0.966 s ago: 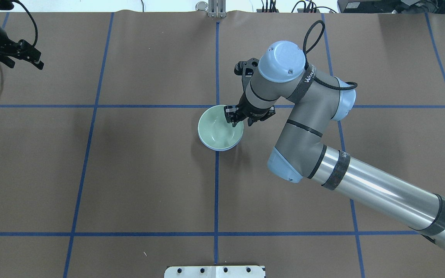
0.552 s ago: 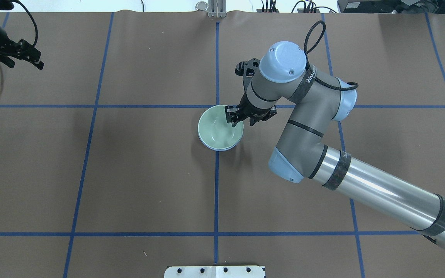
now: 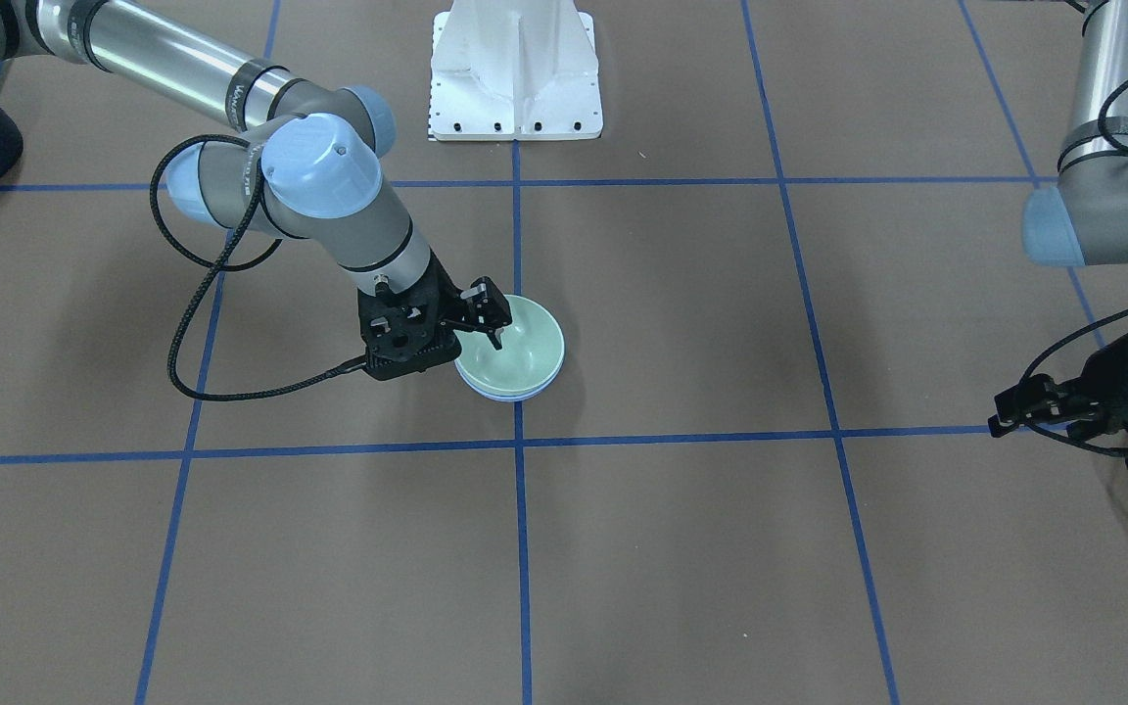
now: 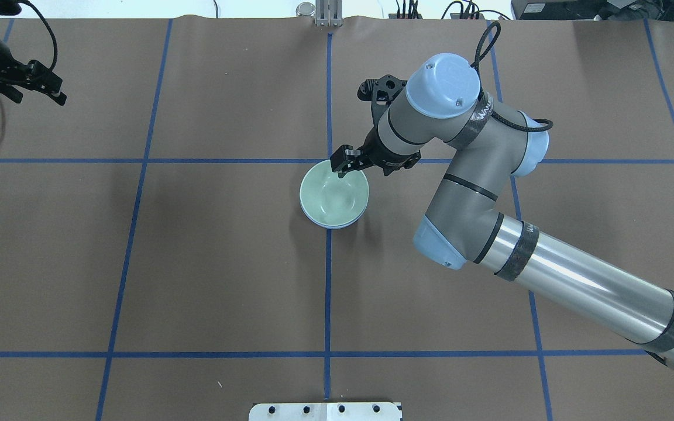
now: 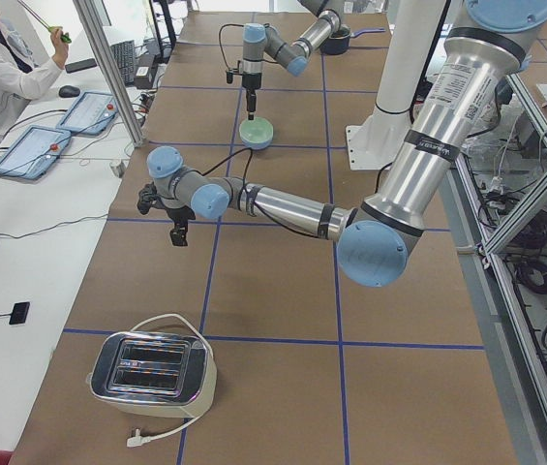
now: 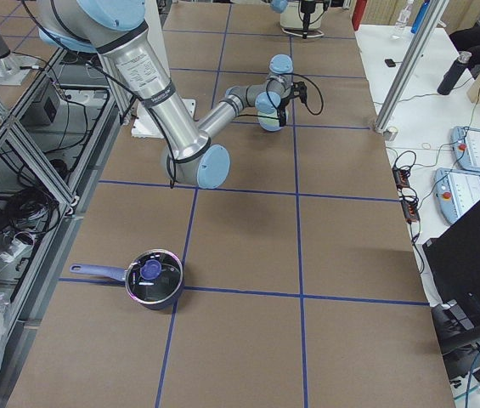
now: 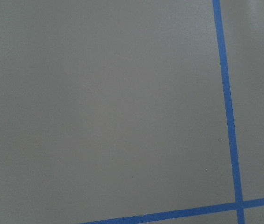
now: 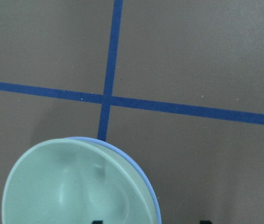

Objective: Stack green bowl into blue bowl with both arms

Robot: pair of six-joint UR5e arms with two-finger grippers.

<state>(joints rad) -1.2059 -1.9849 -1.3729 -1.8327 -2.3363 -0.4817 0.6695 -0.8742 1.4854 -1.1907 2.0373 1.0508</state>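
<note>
While the right fingers [image 4: 343,161] hover spread wide with nothing between them, the green bowl [image 4: 331,196] sits just below, its near rim under the tips and clear of them! It's nested snugly inside the blue bowl [image 8: 146,183], with only a thin blue edge peeking out around it. The pair stands upright on the brown surface [image 4: 196,263]. Way off, well apart from the stack, the left fingers [image 4: 55,95] hang over the surface, wide open and empty too.

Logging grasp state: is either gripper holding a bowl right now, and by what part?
Nothing is held. The right gripper is open above the green bowl; the left gripper is empty.
</note>
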